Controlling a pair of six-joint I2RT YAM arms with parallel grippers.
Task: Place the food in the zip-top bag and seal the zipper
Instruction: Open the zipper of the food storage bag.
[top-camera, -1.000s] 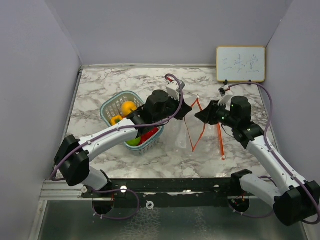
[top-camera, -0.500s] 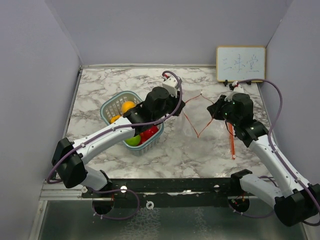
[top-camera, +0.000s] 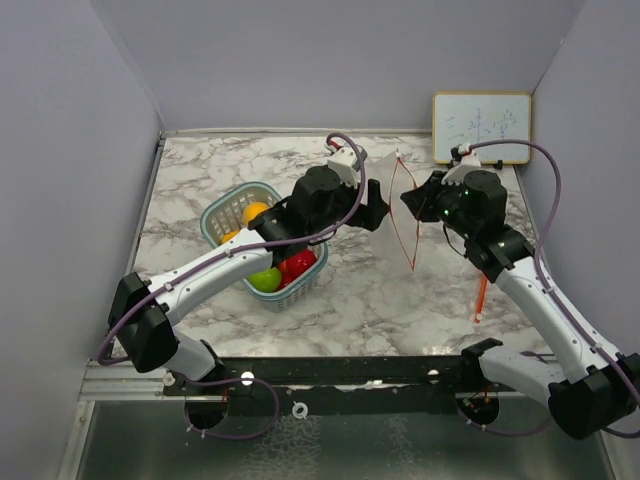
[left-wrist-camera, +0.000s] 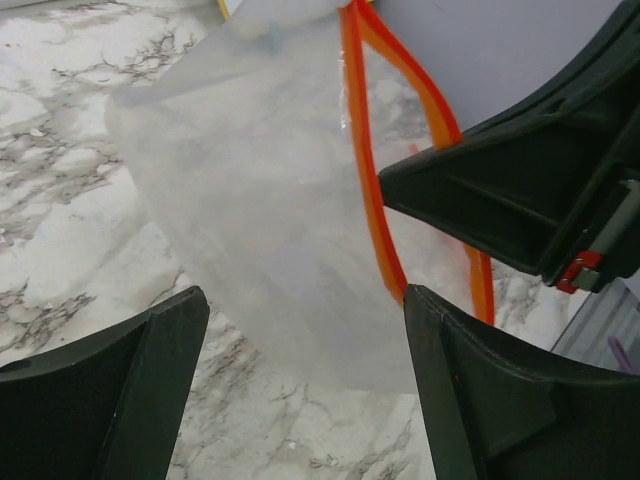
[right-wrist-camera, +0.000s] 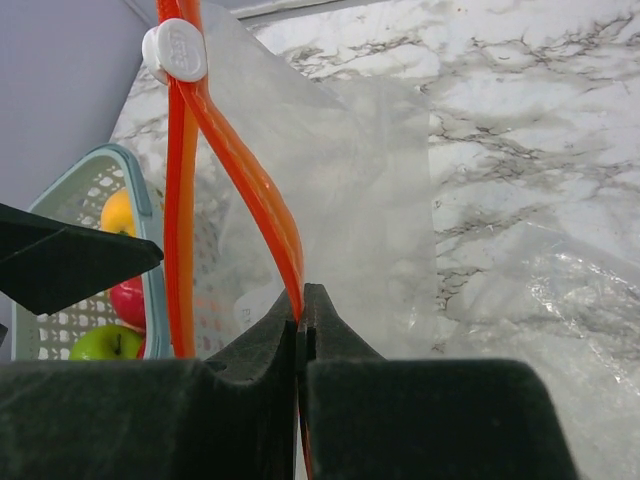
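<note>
My right gripper (right-wrist-camera: 302, 300) is shut on the zipper (right-wrist-camera: 250, 190), the red-orange strip of the clear zip-top bag (right-wrist-camera: 360, 200), and holds the bag's mouth up above the table. The white slider (right-wrist-camera: 175, 50) sits at the strip's top. My left gripper (left-wrist-camera: 305, 330) is open at the bag (left-wrist-camera: 260, 200), with one jaw still touching it. From above, the zipper (top-camera: 405, 225) hangs between the left gripper (top-camera: 376, 215) and the right gripper (top-camera: 413, 201). The food, a green (top-camera: 265, 278), a red (top-camera: 299, 264) and an orange fruit (top-camera: 257, 212), lies in the teal basket (top-camera: 222, 207).
A small whiteboard (top-camera: 481, 127) leans on the back wall at the right. Another stretch of orange strip (top-camera: 481, 298) lies on the table beside the right forearm. Crinkled clear plastic (right-wrist-camera: 560, 300) lies on the marble table (top-camera: 200, 170). Grey walls close in the left, back and right sides.
The left gripper has opened and let go of the bag. The right gripper has shut on the zipper and carried the bag's mouth up and toward the back.
</note>
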